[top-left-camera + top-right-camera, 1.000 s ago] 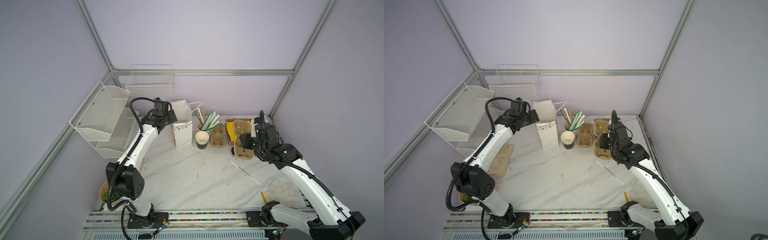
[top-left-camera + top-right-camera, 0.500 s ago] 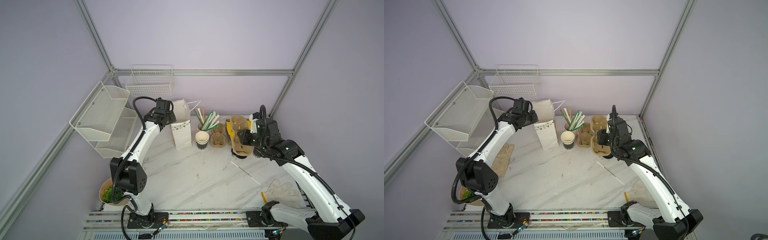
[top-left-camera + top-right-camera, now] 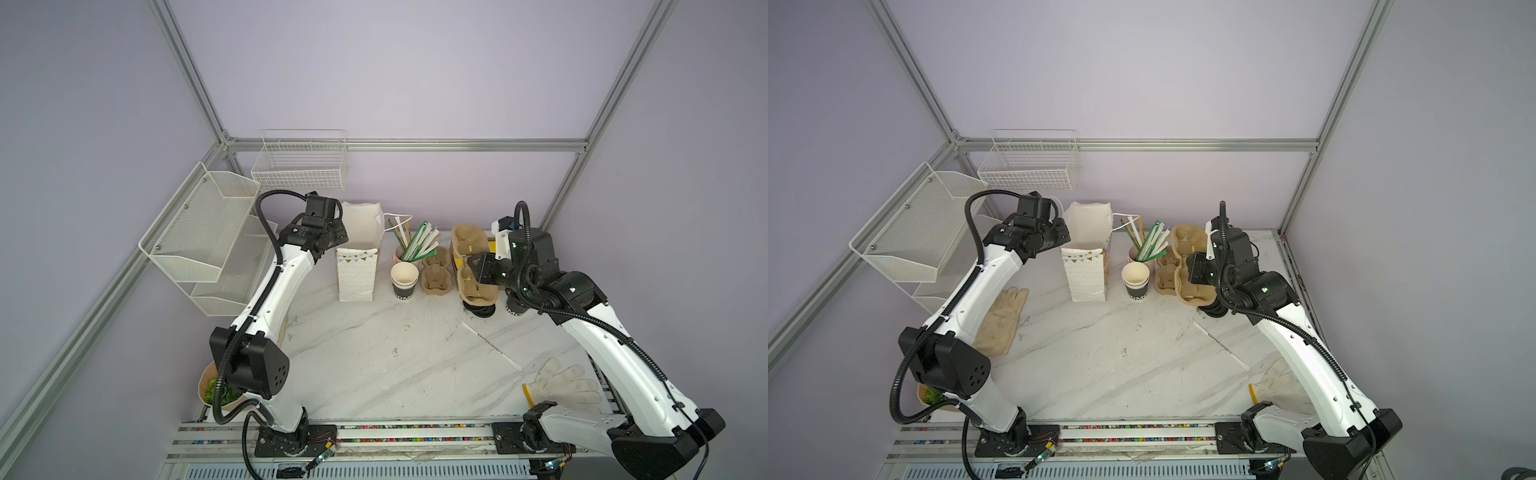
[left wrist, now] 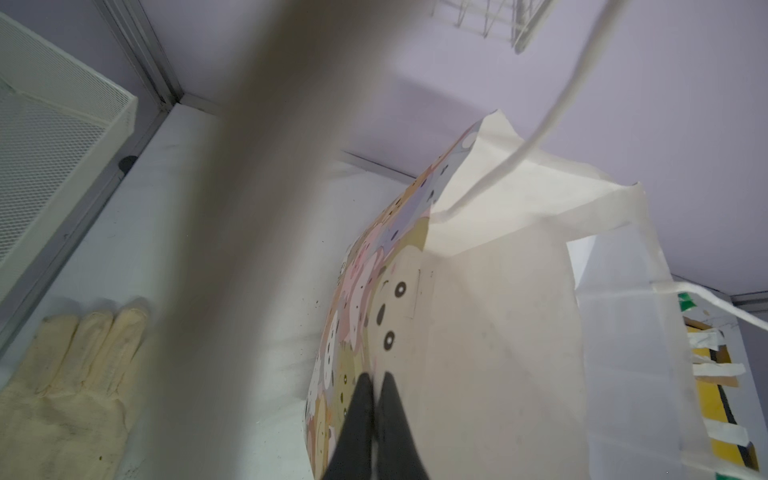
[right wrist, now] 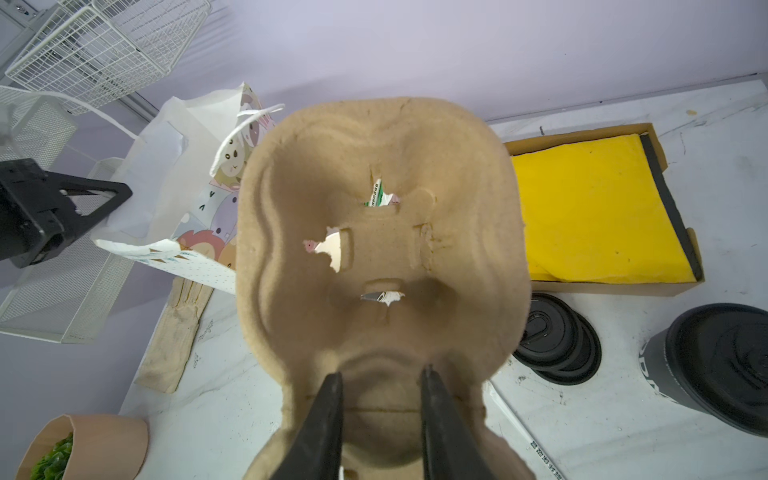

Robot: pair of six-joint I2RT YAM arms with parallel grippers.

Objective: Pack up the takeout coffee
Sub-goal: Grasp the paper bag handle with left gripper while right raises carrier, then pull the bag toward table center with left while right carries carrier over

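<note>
Surface: a white marble-look tabletop [image 3: 374, 365], boxed in by lavender walls and aluminium framing.
Left pincer: the left gripper [image 4: 377, 384] has its 2 black fingers pressed together on the left wall of the paper bag [image 4: 498, 332], at the rim. The printed outside lies by one finger and the cream inside by the other.
Right pincer: the right gripper [image 5: 380, 384] is clamped part-way on the narrow middle of a pulp 2-cup carrier [image 5: 374, 257]. The carrier is held off the table and tilted, its wells facing the wrist.
Task item: the takeout coffee [image 5: 715, 357] is a black paper cup with white lettering and a black lid. It stands upright on the table at the right, close by the right arm and apart from both pincers. In a top view only part of its wall shows [image 3: 514, 311].
Lid stack: black lids [image 5: 557, 336] piled on the table between the held carrier and the coffee.
Bag: upright at the far left-centre, mouth open [image 3: 357, 266].
Pinkish cup [image 3: 399, 254]: just right of the bag, holding green-and-white wrapped straws [image 3: 417, 243].
Nested cups [image 3: 404, 279]: open-topped, black with cream inside, just in front of the pinkish cup.
Flat carrier [image 3: 435, 277]: a 2nd pulp carrier lying on the table right of the nested cups.
Cardboard tray [image 5: 615, 287]: far right, lined with yellow foam.
Paper pot [image 5: 104, 436]: near left, holding a green plant.
</note>
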